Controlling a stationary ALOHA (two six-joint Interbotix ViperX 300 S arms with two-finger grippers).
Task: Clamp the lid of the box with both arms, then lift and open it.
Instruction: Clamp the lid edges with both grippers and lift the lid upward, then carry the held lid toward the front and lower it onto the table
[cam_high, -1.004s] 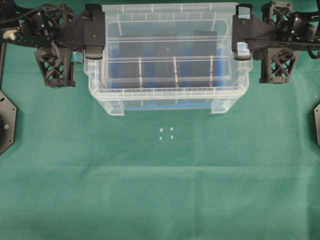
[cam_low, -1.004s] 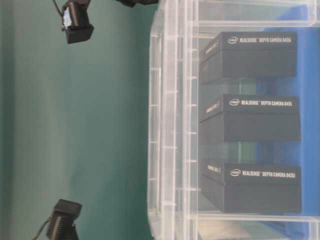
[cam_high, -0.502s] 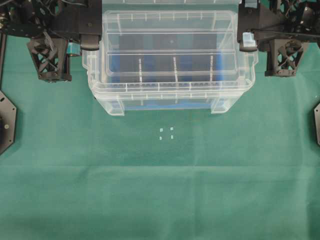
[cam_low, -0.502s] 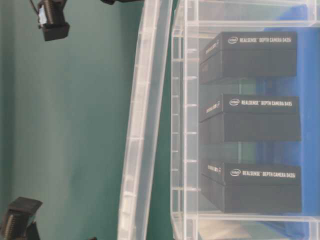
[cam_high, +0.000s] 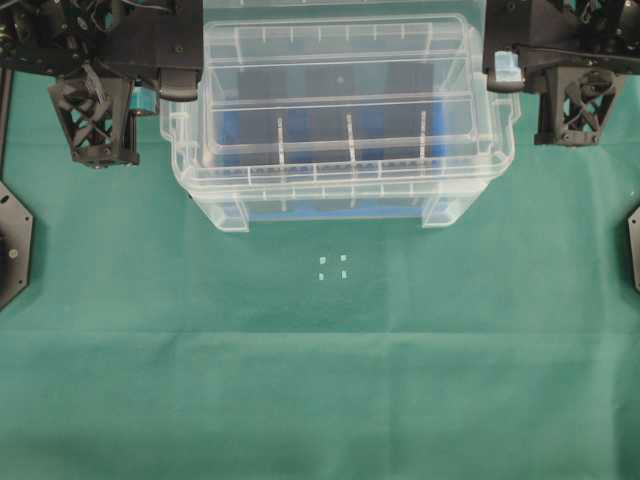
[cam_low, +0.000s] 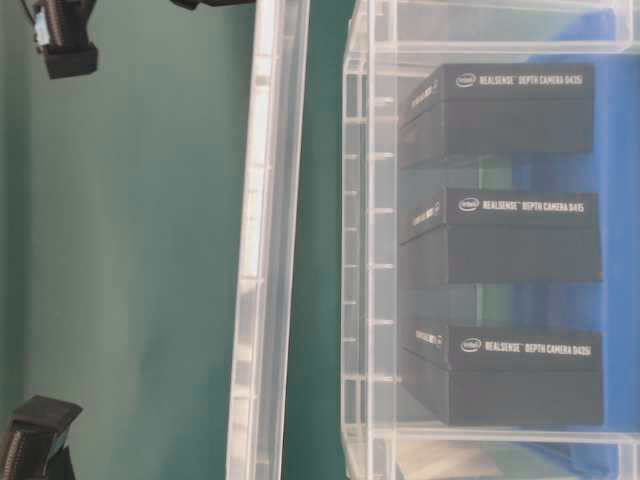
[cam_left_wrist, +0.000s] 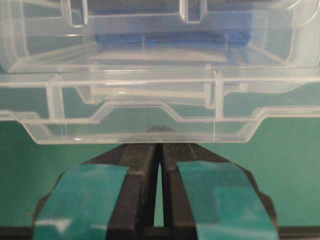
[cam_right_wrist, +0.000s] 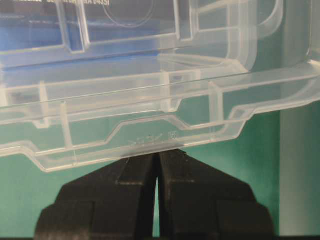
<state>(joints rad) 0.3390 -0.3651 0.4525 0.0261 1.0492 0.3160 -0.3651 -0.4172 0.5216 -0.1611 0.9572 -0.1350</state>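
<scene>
Left pincer (cam_left_wrist: 160, 145) is propping up the short edge of the lid (cam_high: 340, 100) at 9 o'clock, with its teal pads (cam_left_wrist: 82, 197) close together. Right pincer (cam_right_wrist: 157, 155) is propping up the other short edge at 3 o'clock. From the side, the lid floats clear of the box (cam_low: 480, 250), not touching it. Three black cases (cam_low: 500, 235) stand inside the box on the green desk (cam_high: 320, 380).

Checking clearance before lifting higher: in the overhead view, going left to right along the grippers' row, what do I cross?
Left gripper → the lid, held over the box → right gripper.
</scene>
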